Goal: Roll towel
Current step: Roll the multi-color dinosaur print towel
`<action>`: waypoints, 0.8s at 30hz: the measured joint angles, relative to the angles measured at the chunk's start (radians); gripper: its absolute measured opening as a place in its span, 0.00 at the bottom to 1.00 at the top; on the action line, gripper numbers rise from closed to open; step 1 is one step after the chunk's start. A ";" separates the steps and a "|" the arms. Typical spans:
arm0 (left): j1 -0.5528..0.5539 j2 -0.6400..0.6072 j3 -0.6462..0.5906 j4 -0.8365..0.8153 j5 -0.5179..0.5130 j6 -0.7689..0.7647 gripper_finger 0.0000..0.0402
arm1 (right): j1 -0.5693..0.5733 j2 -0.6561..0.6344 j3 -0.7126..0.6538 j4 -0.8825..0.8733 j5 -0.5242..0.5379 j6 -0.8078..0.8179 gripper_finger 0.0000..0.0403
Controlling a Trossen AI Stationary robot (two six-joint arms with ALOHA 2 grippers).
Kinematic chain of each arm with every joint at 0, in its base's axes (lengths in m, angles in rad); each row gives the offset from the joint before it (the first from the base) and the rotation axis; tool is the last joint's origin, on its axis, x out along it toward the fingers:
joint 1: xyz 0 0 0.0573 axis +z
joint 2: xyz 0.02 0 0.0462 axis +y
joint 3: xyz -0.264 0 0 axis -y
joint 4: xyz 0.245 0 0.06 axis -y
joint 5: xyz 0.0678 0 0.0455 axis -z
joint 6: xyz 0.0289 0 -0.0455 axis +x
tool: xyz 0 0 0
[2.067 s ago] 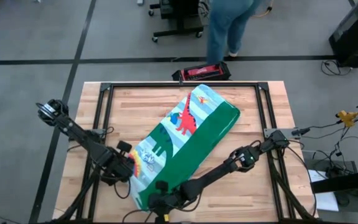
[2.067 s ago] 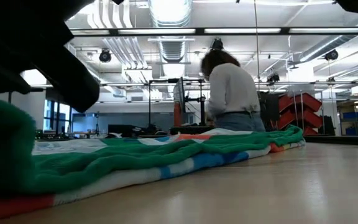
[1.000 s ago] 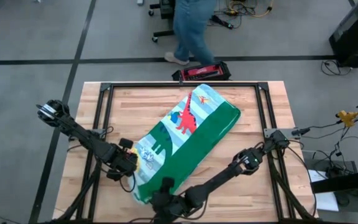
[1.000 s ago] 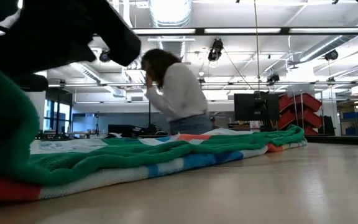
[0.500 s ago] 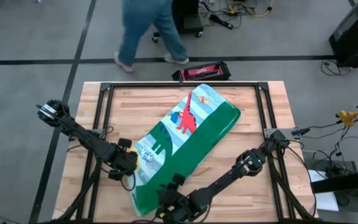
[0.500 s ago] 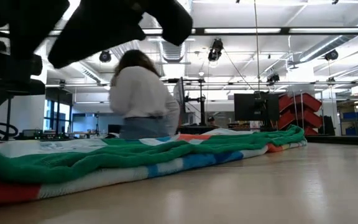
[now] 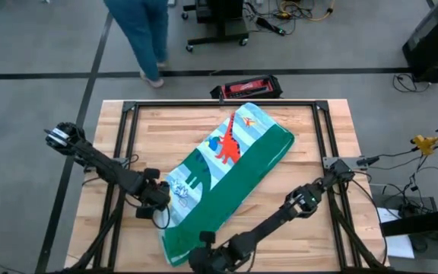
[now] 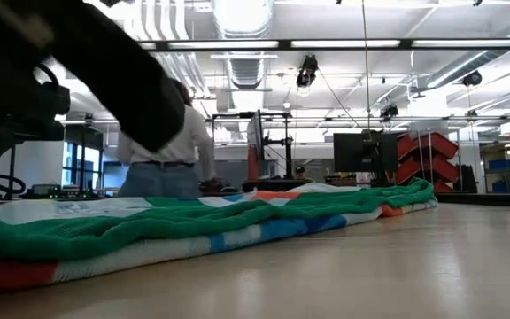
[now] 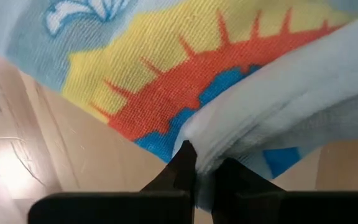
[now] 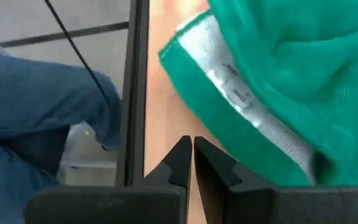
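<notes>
High view: towel (image 7: 230, 179) lies folded into a long strip, diagonal from surface's far middle to near edge; no roll visible yet, so rolling is prob. all still to do. Left end effector (image 7: 163, 199) pinched on towel's near-left edge. Right end effector (image 7: 201, 261) together, empty, at near end. Count: 1 towel, 2 arms.

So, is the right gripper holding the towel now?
No: in the right wrist view the right gripper is shut on nothing, with the towel lying beside it.
</notes>
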 joint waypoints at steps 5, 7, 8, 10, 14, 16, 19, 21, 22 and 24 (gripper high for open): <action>0.005 0.000 0.000 0.003 0.004 0.018 0.01 | -0.003 0.039 0.001 0.037 0.032 0.017 0.00; 0.007 0.000 0.000 0.006 0.005 0.025 0.01 | -0.003 0.045 -0.003 0.054 0.040 -0.012 0.00; 0.009 0.000 0.000 0.006 0.005 0.027 0.01 | -0.002 0.045 -0.002 0.073 0.040 -0.026 0.00; 0.010 0.000 0.000 0.007 0.005 0.027 0.01 | 0.000 0.046 0.003 0.086 0.045 -0.043 0.00; 0.013 0.000 0.000 0.012 0.004 0.025 0.01 | -0.015 0.067 0.000 0.072 0.068 -0.062 0.00; 0.013 0.001 0.000 0.016 0.004 0.013 0.01 | -0.019 0.069 -0.002 0.084 0.102 -0.080 0.00; 0.013 0.003 0.000 0.018 0.004 0.010 0.01 | -0.023 0.055 0.000 0.092 0.154 -0.115 0.00; 0.013 0.003 0.000 0.019 0.004 0.009 0.01 | -0.025 0.050 0.001 0.090 0.162 -0.143 0.00; 0.013 0.003 0.000 0.020 0.004 0.009 0.01 | -0.025 0.046 0.001 0.089 0.161 -0.163 0.00; 0.014 0.003 0.000 0.023 0.002 0.008 0.01 | -0.019 0.034 0.000 0.084 0.170 -0.221 0.00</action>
